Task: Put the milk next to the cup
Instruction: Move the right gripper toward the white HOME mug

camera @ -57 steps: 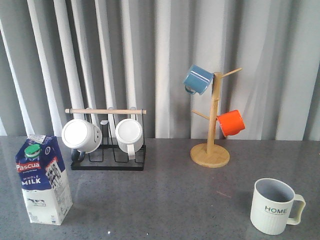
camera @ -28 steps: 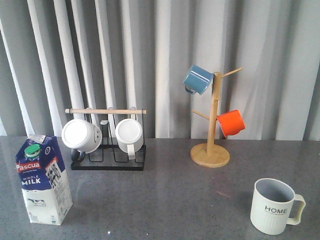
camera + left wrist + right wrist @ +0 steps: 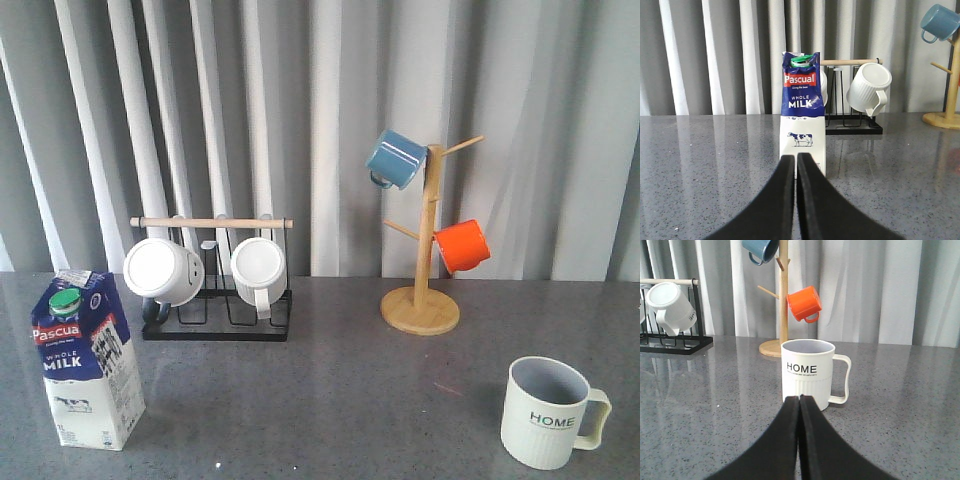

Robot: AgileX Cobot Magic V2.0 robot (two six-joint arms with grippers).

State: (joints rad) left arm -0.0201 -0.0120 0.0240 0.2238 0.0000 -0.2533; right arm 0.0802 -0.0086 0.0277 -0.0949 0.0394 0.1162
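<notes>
While both grippers, left gripper (image 3: 795,165) and right gripper (image 3: 800,405), were pressed together and empty, the milk (image 3: 88,358) stood untouched, well left of the cup (image 3: 548,412).

At the bottom centre of the frame we see the left gripper (image 3: 795,165), its two black fingers pressed together with only a thin seam between them, holding nothing and tapering up toward the base of the milk (image 3: 801,114). The carton stands upright at the centre of the grey speckled table (image 3: 705,165), blue above and white below, with a green cap, a red "Pascual" label, "WHOLE MILK" and a small cow print. Behind it to the right a black wire rack (image 3: 854,125) with a wooden bar carries a white ribbed mug (image 3: 869,88), while at the right edge we see a wooden mug tree (image 3: 951,95) with a blue mug (image 3: 939,21) in the upper right corner, all before a grey and white curtain (image 3: 715,55).
</notes>
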